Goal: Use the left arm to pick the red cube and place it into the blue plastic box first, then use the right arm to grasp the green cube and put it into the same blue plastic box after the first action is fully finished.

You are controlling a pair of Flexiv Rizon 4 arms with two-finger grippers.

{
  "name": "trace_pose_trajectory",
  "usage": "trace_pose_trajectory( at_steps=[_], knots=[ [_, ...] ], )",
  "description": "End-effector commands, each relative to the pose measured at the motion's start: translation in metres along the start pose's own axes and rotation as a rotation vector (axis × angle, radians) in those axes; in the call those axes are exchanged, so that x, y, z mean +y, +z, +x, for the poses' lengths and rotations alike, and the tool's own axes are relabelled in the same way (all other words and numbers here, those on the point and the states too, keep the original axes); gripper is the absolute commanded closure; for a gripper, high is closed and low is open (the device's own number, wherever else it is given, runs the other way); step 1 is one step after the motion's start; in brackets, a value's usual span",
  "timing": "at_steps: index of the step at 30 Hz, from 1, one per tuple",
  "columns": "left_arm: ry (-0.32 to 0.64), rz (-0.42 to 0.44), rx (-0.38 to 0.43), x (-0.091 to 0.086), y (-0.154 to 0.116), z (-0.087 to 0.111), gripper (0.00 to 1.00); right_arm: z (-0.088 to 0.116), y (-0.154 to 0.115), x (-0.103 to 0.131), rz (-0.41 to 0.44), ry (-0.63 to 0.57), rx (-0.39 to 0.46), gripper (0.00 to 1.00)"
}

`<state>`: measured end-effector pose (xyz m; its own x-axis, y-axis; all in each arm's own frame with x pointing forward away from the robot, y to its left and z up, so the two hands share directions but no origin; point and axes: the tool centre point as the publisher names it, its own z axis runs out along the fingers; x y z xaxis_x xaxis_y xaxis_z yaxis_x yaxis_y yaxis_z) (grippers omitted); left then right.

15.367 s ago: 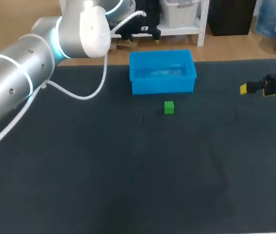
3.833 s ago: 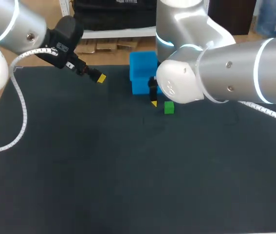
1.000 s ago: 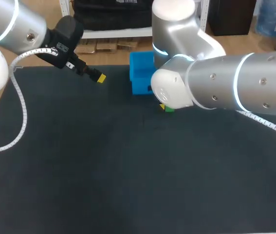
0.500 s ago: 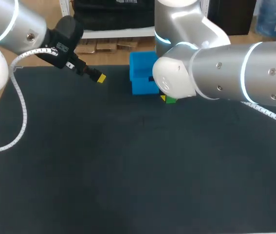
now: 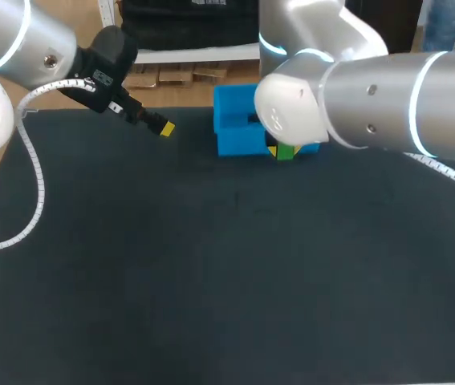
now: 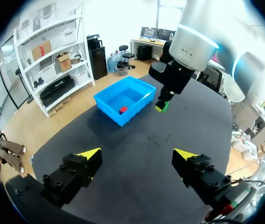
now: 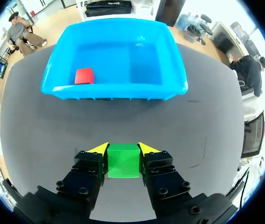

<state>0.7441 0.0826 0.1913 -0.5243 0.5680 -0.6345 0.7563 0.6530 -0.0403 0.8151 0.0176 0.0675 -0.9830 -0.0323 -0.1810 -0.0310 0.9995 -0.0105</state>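
Note:
My right gripper is shut on the green cube, holding it above the dark table just in front of the blue plastic box. The red cube lies inside that box, near one end. From the head view the green cube peeks out under my right arm, against the box's front wall. My left gripper is open and empty, off to the far left of the table. It sees the box, the red cube and the held green cube ahead.
The dark table mat stretches wide in front of the box. My right arm's bulky links hang over the box's right half in the head view.
My right arm has lifted the green cube off the table and carried it toward the blue box. The left arm has moved to the left.

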Motion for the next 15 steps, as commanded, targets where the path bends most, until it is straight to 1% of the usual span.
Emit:
trace_pose_trajectory(
  at_steps=[1,15],
  knots=[
    [0.002,0.003,-0.005,0.001,0.000,0.001,0.00,0.000,-0.011,-0.004,-0.007,-0.005,0.000,1.00],
    [0.002,0.003,-0.005,0.001,0.000,0.001,0.00,-0.019,-0.038,-0.007,-0.017,-0.045,-0.037,1.00]
  ],
)
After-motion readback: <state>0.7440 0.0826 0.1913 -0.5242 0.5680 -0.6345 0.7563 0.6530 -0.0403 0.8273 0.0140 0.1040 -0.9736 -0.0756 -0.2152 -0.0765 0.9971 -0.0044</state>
